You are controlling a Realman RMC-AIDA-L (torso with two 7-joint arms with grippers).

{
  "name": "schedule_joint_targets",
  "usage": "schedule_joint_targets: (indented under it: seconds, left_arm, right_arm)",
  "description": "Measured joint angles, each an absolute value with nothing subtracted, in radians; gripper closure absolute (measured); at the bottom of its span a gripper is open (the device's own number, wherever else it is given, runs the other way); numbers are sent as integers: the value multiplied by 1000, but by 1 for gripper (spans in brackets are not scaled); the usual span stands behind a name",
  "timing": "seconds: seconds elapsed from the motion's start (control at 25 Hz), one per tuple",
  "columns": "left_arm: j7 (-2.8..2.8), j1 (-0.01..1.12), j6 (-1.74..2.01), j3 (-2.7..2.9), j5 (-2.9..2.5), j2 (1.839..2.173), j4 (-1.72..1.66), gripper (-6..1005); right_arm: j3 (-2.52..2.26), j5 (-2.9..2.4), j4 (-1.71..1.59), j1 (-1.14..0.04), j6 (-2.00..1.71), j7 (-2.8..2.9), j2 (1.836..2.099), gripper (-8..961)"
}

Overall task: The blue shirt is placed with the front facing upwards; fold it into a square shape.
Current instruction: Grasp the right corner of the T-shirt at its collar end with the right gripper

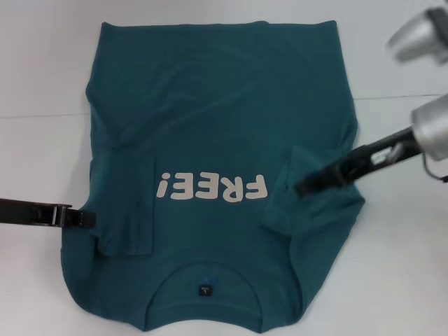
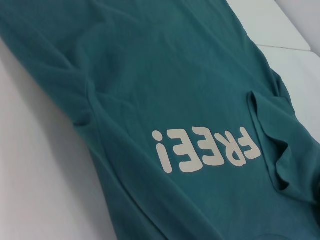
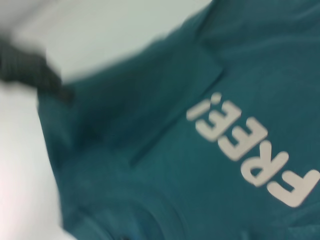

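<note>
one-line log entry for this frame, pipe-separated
blue shirt front up, both sleeves folded inward | left gripper at left shirt edge | right gripper over right sleeve | table

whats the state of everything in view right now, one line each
shirt: front up, flat on the table, collar nearest the robot, both sleeves folded in onto the body
left sleeve: folded in, lying flat
right sleeve: folded in, rumpled, edge raised
left gripper: low at the shirt's left edge
right gripper: over the right sleeve
table: white, under the shirt
</note>
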State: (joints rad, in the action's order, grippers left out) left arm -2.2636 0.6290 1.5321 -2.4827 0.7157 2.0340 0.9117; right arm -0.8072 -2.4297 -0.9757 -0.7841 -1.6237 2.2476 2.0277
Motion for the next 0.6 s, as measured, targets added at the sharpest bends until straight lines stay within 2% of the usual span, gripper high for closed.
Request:
schedule_joint_targets:
  seconds: [0.12,0.28,0.4,0.6]
  left_arm:
    - [-2263,627,1532,-2482,715,2034,912,969]
    - [-2257,625,1534,-2482,713,2034,912,968]
    - [-2250,627,1531,-2481,711,2034,913,968]
    - [-2242,632,1533,-2479,712,2033,913,968]
  right_arm:
    - [-734,-2393,-972,-765,-1642,2459,2005,670]
    - [-690,-2338,-965,-709,-1670,2642,1994,586]
    - [-669,-2316,-945,-679,-1675,2705,1993,368]
    - [-647,-2292,-895,-666,-1683,2804,2002,175]
